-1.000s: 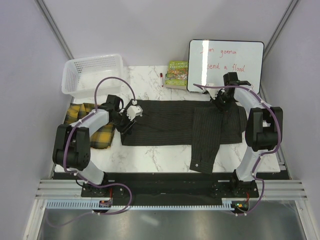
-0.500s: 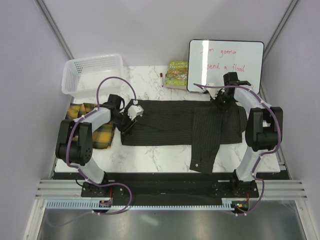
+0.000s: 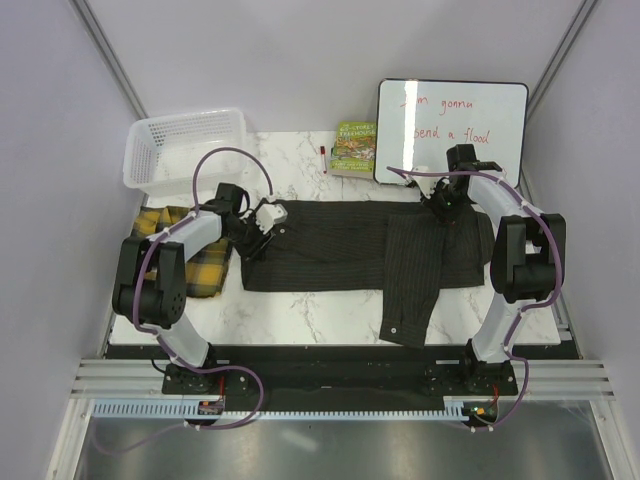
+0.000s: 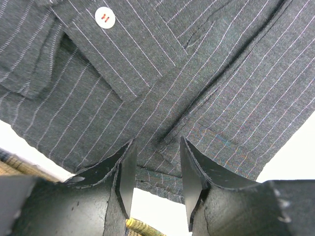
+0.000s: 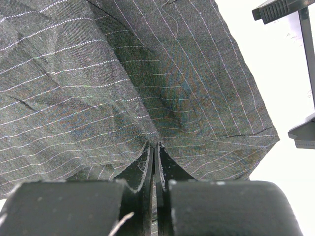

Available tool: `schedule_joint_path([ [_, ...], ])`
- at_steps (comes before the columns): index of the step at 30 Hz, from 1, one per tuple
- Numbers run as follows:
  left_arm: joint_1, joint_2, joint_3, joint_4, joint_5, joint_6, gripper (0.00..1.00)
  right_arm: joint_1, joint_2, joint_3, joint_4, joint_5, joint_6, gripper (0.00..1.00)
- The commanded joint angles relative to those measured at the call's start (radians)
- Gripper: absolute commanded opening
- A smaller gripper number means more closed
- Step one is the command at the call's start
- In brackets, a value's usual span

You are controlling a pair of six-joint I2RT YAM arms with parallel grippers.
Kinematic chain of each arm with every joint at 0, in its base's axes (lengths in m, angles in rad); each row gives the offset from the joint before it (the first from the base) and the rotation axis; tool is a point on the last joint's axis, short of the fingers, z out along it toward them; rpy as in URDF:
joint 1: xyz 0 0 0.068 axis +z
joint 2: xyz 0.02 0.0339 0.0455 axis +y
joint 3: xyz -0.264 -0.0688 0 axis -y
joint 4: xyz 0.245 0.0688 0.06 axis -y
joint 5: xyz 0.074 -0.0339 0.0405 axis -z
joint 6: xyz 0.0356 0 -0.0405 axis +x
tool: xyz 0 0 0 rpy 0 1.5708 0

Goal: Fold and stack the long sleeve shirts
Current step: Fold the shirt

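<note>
The right gripper (image 5: 152, 150) pinches the dark charcoal pinstriped cloth shirt (image 3: 330, 245); the left gripper (image 4: 157, 147) stands half spread, the shirt's edge just ahead.

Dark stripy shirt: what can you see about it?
The dark pinstriped shirt lies spread flat across the marble table, one cuffed sleeve folded down toward the near edge. Thin woven cloth, pale stripes, a white button. The right pincer is shut on its far right edge; the left pincer stands open over its left end.
</note>
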Motion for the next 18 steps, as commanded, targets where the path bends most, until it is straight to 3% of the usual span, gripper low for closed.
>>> schedule_joint_path([
  [1, 0.003, 0.013, -0.009, 0.006, 0.027, 0.005, 0.48, 0.004, -0.029, -0.004, 0.01, 0.003, 0.009, 0.04],
  [7, -0.003, 0.033, -0.017, -0.007, 0.03, 0.016, 0.45, 0.004, -0.031, -0.002, 0.008, 0.008, 0.009, 0.04],
  [18, -0.003, -0.11, -0.015, -0.076, 0.068, 0.013, 0.11, 0.004, -0.054, -0.021, 0.001, 0.017, -0.001, 0.03],
])
